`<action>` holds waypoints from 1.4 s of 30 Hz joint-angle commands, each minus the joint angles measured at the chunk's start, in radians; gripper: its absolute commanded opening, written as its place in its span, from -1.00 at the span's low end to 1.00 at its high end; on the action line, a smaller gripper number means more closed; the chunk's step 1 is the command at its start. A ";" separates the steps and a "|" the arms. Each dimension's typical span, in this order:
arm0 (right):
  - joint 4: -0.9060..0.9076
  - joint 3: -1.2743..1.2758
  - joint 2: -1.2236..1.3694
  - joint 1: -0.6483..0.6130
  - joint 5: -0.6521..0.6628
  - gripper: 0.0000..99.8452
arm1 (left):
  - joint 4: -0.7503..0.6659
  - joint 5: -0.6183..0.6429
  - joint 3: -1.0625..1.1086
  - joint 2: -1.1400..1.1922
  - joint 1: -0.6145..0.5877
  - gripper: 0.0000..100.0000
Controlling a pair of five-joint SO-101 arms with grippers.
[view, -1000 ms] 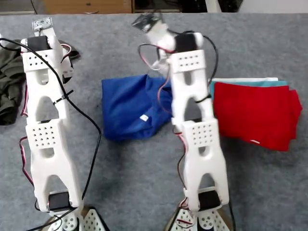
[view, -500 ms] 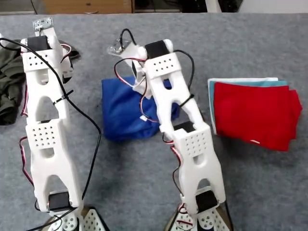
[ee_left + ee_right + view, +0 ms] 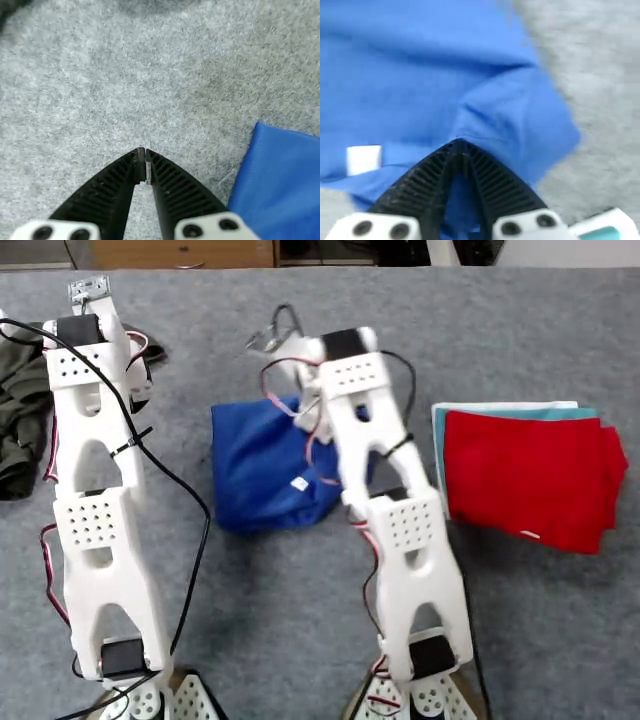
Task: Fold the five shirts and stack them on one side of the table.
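the table (image 3: 520, 330) carries the finished stack on its right side, red shirt (image 3: 530, 475) on top, so i judge that the collection point. the blue shirt (image 3: 260, 465) lies half-folded mid-table as the item in hand. my right gripper (image 3: 461, 145) hangs over it, tips closed on nothing visible, and my left gripper (image 3: 141, 155), also closed, hovers beside its edge.

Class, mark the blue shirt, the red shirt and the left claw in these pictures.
blue shirt (image 3: 255, 465): high view, middle of its visible cloth.
red shirt (image 3: 530, 475): high view, middle of its top.
left claw (image 3: 143, 152): left wrist view, between its shut tips.
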 commanded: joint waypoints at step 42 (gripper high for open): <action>-0.118 0.012 -0.099 0.111 -0.132 -0.99 | -0.002 -0.009 -0.092 0.053 0.017 -0.96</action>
